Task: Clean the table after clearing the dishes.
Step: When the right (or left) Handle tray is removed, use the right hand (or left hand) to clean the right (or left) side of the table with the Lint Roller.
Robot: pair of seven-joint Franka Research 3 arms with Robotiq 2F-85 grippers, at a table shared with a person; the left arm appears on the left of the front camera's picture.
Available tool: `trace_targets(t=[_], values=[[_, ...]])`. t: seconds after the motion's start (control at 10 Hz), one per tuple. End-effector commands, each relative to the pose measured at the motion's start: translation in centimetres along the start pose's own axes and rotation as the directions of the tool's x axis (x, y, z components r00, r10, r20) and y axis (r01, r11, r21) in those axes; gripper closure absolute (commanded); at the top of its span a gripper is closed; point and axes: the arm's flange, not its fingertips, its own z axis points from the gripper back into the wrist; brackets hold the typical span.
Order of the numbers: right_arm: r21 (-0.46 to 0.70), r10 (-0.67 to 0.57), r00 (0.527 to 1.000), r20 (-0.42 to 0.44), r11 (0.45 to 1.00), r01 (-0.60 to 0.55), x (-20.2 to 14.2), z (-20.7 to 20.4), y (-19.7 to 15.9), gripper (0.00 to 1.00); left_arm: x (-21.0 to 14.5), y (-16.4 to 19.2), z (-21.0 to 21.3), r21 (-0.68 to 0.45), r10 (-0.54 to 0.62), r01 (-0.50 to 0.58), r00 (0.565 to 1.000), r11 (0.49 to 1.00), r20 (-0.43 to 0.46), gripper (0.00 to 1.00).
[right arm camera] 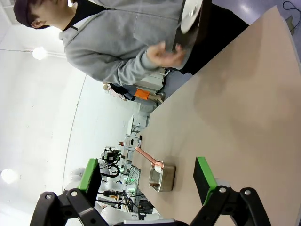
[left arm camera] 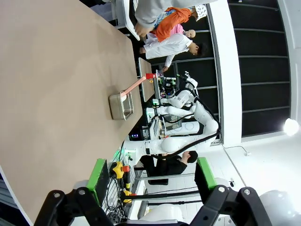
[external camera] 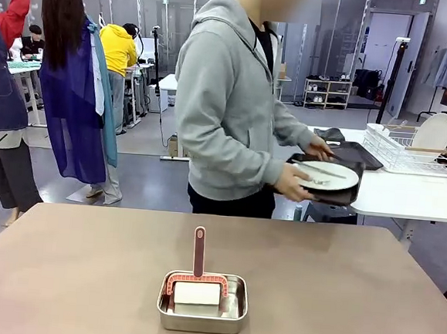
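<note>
The wide matte taupe-brown desk (external camera: 337,300) carries a small square steel pan (external camera: 201,308) near its front middle. A white roller with a red-brown handle (external camera: 199,252) stands up out of the pan. Beyond the desk's far edge a person in a grey hooded top holds a dark brown rectangular tray (external camera: 343,196), with one hand (external camera: 290,183) at its near rim and the other hand (external camera: 318,149) at its far side. A round white dinner plate (external camera: 332,178) with metal cutlery lies on that tray, at the corner of a smaller white desk (external camera: 407,198). A second dark tray (external camera: 360,155) lies on the white desk beside a white wire dish rack (external camera: 406,154). The left end effector (left arm camera: 151,173) hangs clear of the taupe-brown top, its green-padded fingers wide apart with nothing between them. The right end effector (right arm camera: 146,175) hovers with its fingers spread wide and empty too
</note>
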Motion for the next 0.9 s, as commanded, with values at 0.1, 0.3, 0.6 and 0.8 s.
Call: trace_targets(t=[0.1,0.3,0.6,0.8], values=[[-0.179,0.058,0.986,-0.159,0.980,-0.086,5.1,-6.6,6.3,0.00,-0.8,-0.2,-0.1,0.008,-0.009,0.009,1.000,1.000,-0.003,0.07],[-0.248,0.206,0.925,-0.320,0.924,-0.292,9.1,-17.3,13.9,0.00,-0.8,-0.2,-0.1,0.008,-0.009,0.009,1.000,1.000,-0.003,0.07],[-0.253,0.324,0.720,-0.613,0.784,-0.567,10.5,-31.6,23.4,0.00,-0.8,-0.2,-0.1,0.008,-0.009,0.009,1.000,1.000,-0.003,0.07],[-0.191,0.315,0.481,-0.818,0.640,-0.745,7.8,-40.9,27.5,0.00,-0.8,-0.2,-0.1,0.008,-0.009,0.009,1.000,1.000,-0.003,0.07]])
